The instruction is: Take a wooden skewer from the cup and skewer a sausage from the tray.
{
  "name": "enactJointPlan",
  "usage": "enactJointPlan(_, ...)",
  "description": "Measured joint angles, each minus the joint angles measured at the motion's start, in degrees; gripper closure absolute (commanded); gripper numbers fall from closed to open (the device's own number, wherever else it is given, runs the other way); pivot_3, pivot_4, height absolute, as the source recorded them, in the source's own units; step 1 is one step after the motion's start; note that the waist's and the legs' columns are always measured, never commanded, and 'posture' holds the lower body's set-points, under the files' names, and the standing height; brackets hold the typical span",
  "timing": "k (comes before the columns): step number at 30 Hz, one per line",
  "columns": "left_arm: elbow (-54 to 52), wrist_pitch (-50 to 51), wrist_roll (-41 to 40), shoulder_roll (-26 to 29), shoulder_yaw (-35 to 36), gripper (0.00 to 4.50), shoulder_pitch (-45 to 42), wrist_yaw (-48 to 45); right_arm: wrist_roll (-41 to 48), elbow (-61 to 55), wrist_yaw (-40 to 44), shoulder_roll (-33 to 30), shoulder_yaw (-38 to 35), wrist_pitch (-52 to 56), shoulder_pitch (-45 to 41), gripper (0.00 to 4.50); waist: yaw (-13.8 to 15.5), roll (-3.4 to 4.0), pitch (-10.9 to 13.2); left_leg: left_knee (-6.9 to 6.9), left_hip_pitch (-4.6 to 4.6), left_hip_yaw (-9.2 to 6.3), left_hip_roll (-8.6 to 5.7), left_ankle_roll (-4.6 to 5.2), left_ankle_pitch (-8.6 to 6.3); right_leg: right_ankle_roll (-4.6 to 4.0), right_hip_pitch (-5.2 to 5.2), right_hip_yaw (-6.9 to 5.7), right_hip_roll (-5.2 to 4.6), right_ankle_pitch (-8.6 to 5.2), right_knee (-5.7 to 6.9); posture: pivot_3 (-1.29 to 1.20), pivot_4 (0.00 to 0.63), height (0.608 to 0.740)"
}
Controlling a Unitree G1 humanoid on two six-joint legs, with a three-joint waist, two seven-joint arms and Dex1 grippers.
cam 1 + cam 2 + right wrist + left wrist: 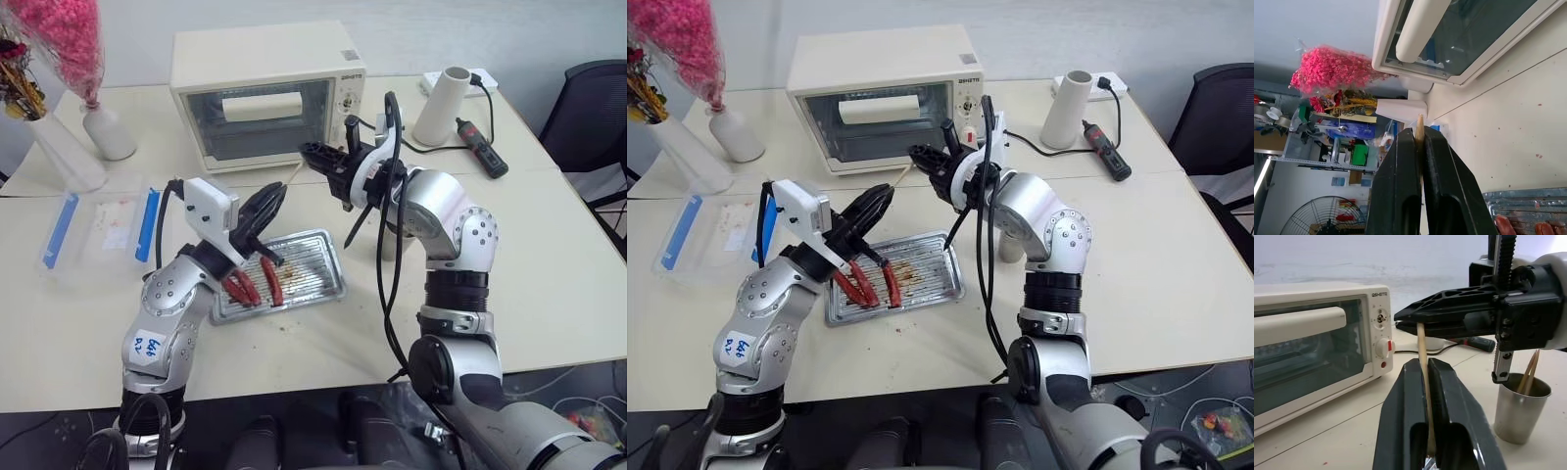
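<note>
Cream toaster oven at table back, door shut. Clear plastic box with blue clips on the left, beside vases of pink dried flowers. White cylinder and screwdriver back right.

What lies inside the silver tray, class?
On the tray lie reddish sausages at its left end, partly covered by the left pincer; brown grease stains show elsewhere.
</note>
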Motion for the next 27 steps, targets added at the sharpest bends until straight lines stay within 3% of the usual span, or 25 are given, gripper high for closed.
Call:
enactJointPlan(7,0.00,0.00,0.02,0.05,0.01,4.46,-0.04,0.09,0.50,0.00,0.01,-0.48,0.63,-0.77,0.00,4.50,0.01,0.00,0.00,0.00,0.00,-0.01,0.01,0.00,0.00,0.00,0.00,0.00,0.00,0.00,0.01,0.00,0.150,0.740)
enactJointPlan(10,0.03,-0.06,0.08,0.07,0.07,4.50,-0.04,0.20,0.60,0.00,0.34,-0.79,0.96,-0.78,0.00,3.71,0.01,0.00,0.00,0.00,0.00,0.00,0.01,0.00,0.00,0.00,0.00,0.00,0.00,0.00,0.00,0.00,0.150,0.740)
enactJointPlan(19,0.00,-0.01,-0.08,2.96,3.55,4.50,0.60,0.00,0.30,0.00,2.54,-3.01,2.23,-0.53,-0.01,0.77,-0.01,0.00,0.00,0.00,0.00,-0.01,0.02,0.00,0.00,0.00,0.00,0.00,0.00,0.00,0.00,0.00,0.150,0.740)
enactJointPlan(21,-0.24,0.33,-0.77,4.92,5.26,4.50,1.94,-0.91,-3.32,0.00,6.66,-6.23,4.31,0.62,-0.15,0.77,-0.02,0.00,0.00,0.00,0.00,0.00,0.01,0.00,0.00,0.00,0.00,-0.01,0.00,0.00,-0.02,0.00,0.150,0.740)
enactJointPlan(27,-2.82,3.48,-6.37,17.04,17.97,4.50,12.60,-8.07,-25.59,-5.24,31.72,-23.47,16.73,3.24,-1.71,0.77,0.00,0.03,0.02,-0.06,0.01,0.03,0.07,0.07,-0.05,-0.05,-0.04,-0.28,0.04,-0.03,-0.13,0.00,0.150,0.740)
